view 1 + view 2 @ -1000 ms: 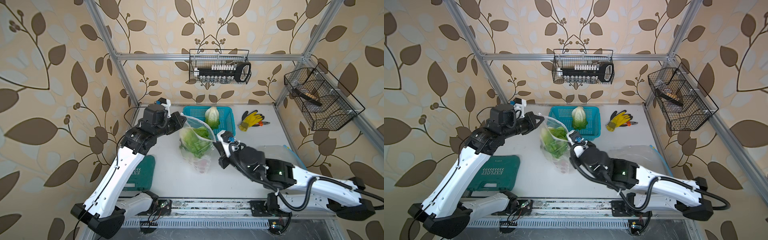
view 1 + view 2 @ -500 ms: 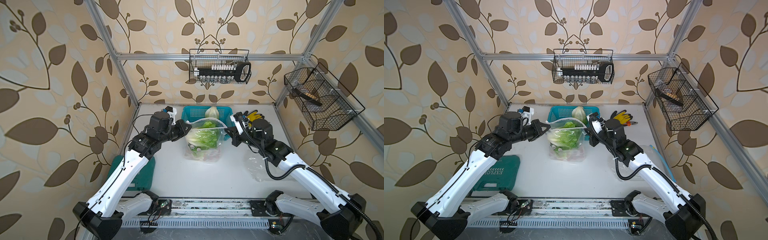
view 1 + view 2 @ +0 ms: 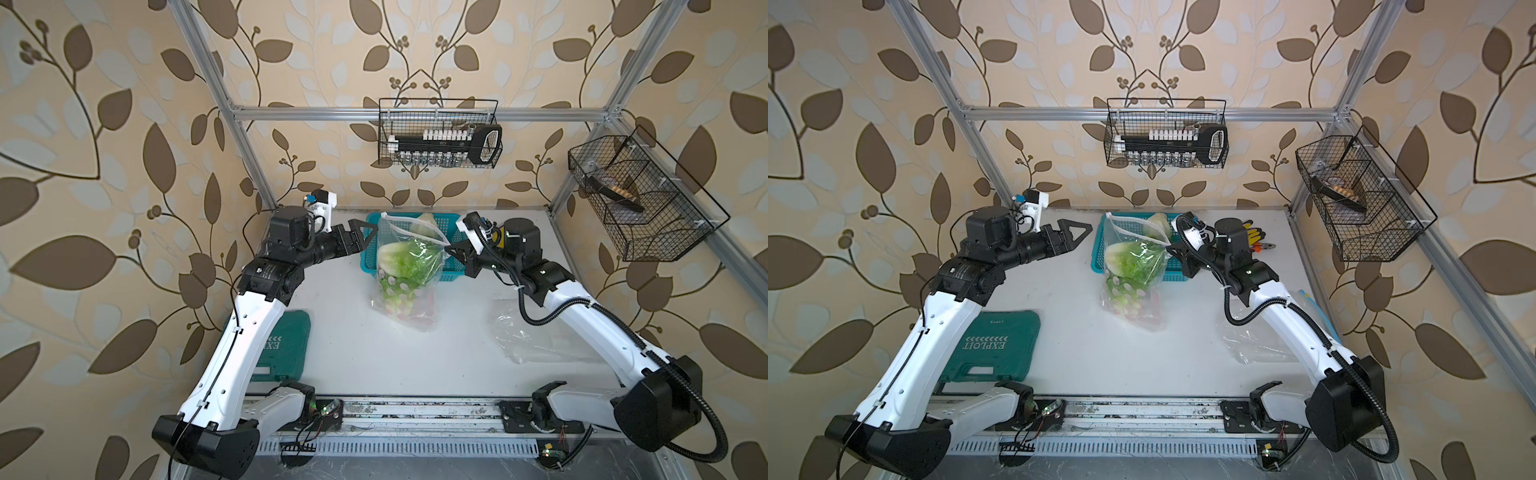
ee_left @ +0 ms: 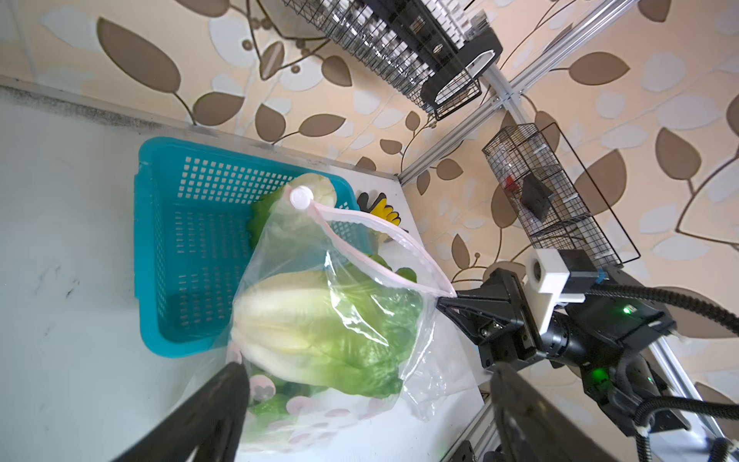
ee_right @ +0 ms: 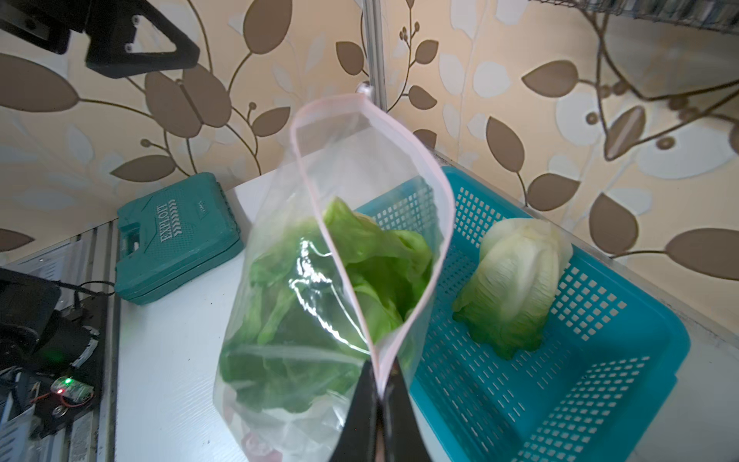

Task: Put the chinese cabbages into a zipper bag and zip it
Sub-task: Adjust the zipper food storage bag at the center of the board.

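The zipper bag [image 3: 405, 266], chinese cabbages [image 4: 312, 328] inside, is just released by the left gripper [image 3: 368, 239], now spread wide, and is held by the clamped right gripper [image 3: 451, 249] alone, so the bag's zipper end can be gripped anew.

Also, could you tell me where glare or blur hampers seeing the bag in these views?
Right wrist view: a bright glare streak crosses the bag, and the right gripper pinching its rim is blurred. Left wrist view: milder sheen on the film, left gripper dark and out of focus. Both top views: even light, sharp, little glare.
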### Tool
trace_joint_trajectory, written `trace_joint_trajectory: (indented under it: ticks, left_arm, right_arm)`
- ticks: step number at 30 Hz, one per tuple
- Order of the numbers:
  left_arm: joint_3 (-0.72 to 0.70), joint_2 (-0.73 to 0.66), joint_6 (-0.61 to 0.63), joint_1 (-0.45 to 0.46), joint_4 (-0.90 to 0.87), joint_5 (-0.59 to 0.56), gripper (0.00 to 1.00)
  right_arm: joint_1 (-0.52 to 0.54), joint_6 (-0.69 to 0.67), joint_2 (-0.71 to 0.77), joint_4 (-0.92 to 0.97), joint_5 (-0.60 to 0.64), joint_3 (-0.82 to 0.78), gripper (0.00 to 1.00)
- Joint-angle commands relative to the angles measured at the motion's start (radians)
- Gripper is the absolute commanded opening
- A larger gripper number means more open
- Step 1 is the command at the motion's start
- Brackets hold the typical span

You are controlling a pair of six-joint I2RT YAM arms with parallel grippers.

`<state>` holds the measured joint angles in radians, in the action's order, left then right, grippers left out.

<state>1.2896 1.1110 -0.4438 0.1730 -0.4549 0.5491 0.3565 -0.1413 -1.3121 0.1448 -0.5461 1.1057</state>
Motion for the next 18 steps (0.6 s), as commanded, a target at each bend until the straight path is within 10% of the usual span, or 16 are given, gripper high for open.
trace_joint_trajectory:
  ticks: [1, 7, 18]
  left_arm:
    - [-0.074, 0.033, 0.149, -0.034, 0.151, 0.117, 0.97]
    - [-0.156, 0.200, 0.096, -0.093, 0.499, 0.283, 0.97]
    - [0.083, 0.648, 0.050, -0.155, 0.588, 0.639, 0.87]
  right_arm:
    - [-0.024, -0.061, -0.053, 0.027, -0.118, 0.061, 0.00]
    - [-0.057, -0.074, -0.098, 0.036, -0.143, 0.088, 0.00]
    - [-0.095, -0.022, -0.134, -0.020, -0.185, 0.104, 0.00]
